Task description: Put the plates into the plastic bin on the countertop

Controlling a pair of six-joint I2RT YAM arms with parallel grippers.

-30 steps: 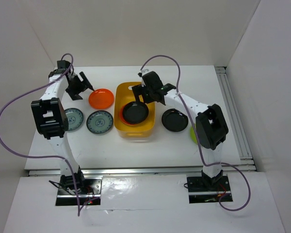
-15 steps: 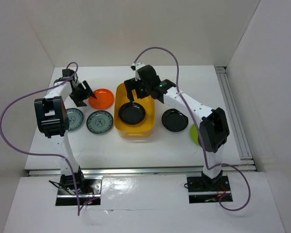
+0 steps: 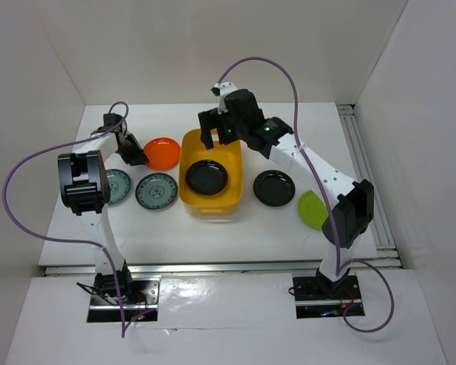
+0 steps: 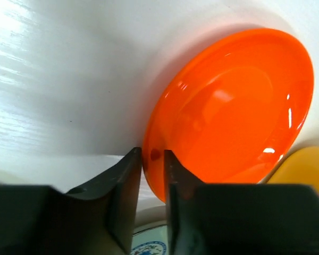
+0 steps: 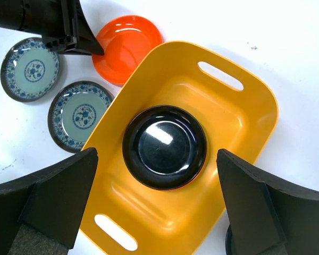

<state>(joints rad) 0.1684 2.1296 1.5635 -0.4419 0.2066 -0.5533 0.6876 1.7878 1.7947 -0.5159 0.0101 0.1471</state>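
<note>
An orange plate (image 3: 163, 153) lies on the white countertop (image 3: 213, 232), left of the yellow plastic bin (image 3: 191, 196). My left gripper (image 3: 134, 154) is closing on the near-left rim of the orange plate (image 4: 234, 106), with one finger (image 4: 125, 183) outside it and one inside. A black plate (image 3: 207, 177) lies in the bin, and an orange rim shows under this black plate (image 5: 165, 147). High over the bin (image 5: 239, 114) hangs my right gripper (image 5: 157, 156), open and holding nothing; in the top view my right gripper (image 3: 222, 135) is above the bin's far end.
Two blue-patterned plates (image 3: 114, 186) (image 3: 155, 191) lie left of the bin. Another black plate (image 3: 273, 188) and a lime green plate (image 3: 313, 209) lie to its right. White walls close in the back and both sides.
My left gripper came down to the orange plate's rim and its jaws are closing on it. The right gripper rose off the black plate in the bin and drew toward the far end.
</note>
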